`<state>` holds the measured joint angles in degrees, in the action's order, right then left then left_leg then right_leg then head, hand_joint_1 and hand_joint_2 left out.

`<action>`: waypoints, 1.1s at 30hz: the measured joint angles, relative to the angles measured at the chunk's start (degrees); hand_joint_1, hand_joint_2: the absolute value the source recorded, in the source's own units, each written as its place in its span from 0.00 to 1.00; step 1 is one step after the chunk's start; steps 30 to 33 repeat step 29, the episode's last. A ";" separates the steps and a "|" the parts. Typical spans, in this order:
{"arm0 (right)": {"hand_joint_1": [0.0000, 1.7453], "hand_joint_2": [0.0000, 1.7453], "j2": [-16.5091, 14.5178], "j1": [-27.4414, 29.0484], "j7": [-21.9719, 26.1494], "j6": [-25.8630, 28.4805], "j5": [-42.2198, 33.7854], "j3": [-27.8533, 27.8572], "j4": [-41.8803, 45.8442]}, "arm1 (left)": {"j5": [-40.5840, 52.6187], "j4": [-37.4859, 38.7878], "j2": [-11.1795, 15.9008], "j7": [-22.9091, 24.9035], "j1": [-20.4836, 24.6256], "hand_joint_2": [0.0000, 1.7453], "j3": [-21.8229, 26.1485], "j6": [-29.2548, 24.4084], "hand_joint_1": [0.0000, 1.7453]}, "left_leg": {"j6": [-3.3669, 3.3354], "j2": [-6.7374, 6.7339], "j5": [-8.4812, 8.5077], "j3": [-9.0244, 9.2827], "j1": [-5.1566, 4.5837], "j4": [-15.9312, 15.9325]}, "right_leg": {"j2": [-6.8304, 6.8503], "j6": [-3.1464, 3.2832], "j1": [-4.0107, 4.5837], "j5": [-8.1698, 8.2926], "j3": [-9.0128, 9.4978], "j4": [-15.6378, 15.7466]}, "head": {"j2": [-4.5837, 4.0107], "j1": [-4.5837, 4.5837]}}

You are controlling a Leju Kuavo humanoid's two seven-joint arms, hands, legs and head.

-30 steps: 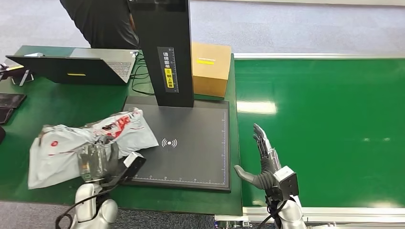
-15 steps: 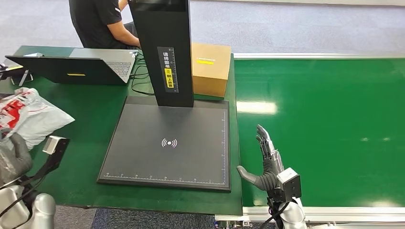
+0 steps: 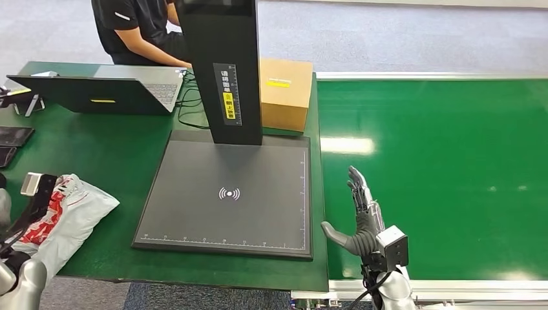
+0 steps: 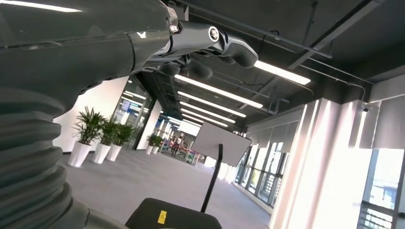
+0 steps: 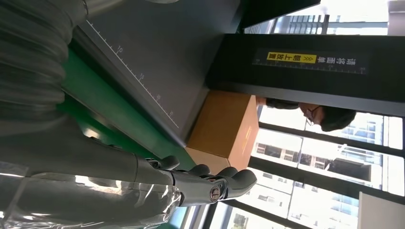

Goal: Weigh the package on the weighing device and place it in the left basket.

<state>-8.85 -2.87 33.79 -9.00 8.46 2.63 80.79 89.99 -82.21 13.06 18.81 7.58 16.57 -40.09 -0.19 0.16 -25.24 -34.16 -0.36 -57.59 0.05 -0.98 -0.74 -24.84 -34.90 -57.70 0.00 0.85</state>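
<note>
The package, a grey mailing bag with red print, hangs over the table's front left corner, just right of my left wrist. My left hand sits at the picture's left edge. In the left wrist view my left hand points up at a ceiling, thumb out, with nothing between its fingers. The weighing device, a flat dark platform with a black column, is bare. My right hand stands flat and spread just right of the platform, holding nothing.
A cardboard box stands behind the platform, right of the column. An open laptop and cables lie at the back left, with a seated person behind. The green conveyor belt runs along the right.
My left arm carried the package off the platform to the far left. It has since risen by the table's front left corner. The right hand stayed put.
</note>
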 joint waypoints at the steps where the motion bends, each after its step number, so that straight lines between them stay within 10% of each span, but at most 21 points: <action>1: 0.00 1.00 0.00 -0.01 -0.01 0.08 -0.03 -0.01 -0.01 | 0.00 0.39 0.27 0.26 0.00 1.00 -0.54 0.00 0.00 | 0.00 0.01 0.00 0.00 0.00 0.00 | 0.01 0.00 0.00 0.00 0.00 0.01 | 0.00 0.00; 7: 0.00 1.00 0.00 0.01 -0.29 0.29 -0.18 -0.01 0.02 | -1.54 1.67 -0.58 -6.05 1.02 1.00 -2.16 0.00 0.00 | -0.02 0.03 -0.01 -0.01 -0.02 -0.01 | 0.03 -0.01 -0.01 0.01 -0.01 0.03 | 0.00 0.01; 14: 0.00 1.00 0.02 0.15 -0.39 0.50 -0.28 0.02 0.05 | -44.78 5.25 -11.95 -53.33 6.42 1.00 7.96 7.76 0.00 | -0.03 -0.11 -0.02 0.04 -0.05 -0.03 | -0.08 -0.05 -0.03 0.07 0.00 0.04 | 0.00 -0.01; 18: 0.00 1.00 0.04 -0.56 0.22 -0.31 -0.28 -0.11 -0.62 | -81.58 3.11 -16.01 -55.10 4.00 1.00 2.92 39.95 0.00 | -0.05 -0.04 -0.03 -0.02 -0.06 -0.04 | -0.03 -0.07 -0.03 0.05 0.00 0.05 | 0.00 0.01; 21: 0.00 1.00 0.04 -1.62 0.61 -0.56 -0.18 -0.63 -1.60 | -86.63 1.81 -18.22 -56.32 2.66 1.00 -2.09 55.02 0.00 | -0.06 0.00 -0.04 -0.06 -0.06 -0.04 | -0.01 -0.08 -0.04 0.06 -0.01 0.04 | 0.00 -0.02; 33: 0.00 1.00 0.04 -3.21 0.64 -0.52 -0.09 -1.43 -3.10 | -86.47 1.56 -22.37 -54.39 1.22 1.00 -10.84 56.24 0.00 | -0.07 0.02 -0.04 -0.06 -0.06 -0.05 | 0.02 -0.08 -0.04 0.06 -0.01 0.05 | 0.00 -0.01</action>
